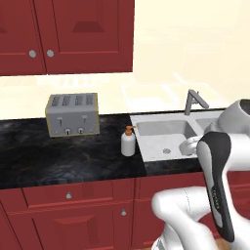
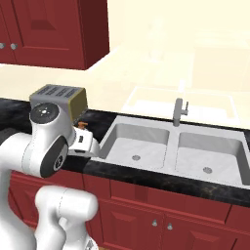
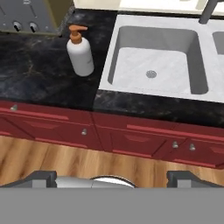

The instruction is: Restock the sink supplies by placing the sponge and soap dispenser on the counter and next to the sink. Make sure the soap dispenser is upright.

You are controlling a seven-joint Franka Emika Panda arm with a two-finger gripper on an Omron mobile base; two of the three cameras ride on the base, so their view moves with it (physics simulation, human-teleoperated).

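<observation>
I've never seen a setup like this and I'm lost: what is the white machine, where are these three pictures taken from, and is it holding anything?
It is a white robot arm on a driving base, in a rendered kitchen. Two pictures come from cameras on the base, looking over the arm from its left and right. The third comes from a camera on the hand; the gripper shows as two dark tips at the bottom, open and holding nothing. On the black counter a soap dispenser stands upright, just beside the sink, apart from it. A silver toaster stands further back. I see no sponge.
</observation>
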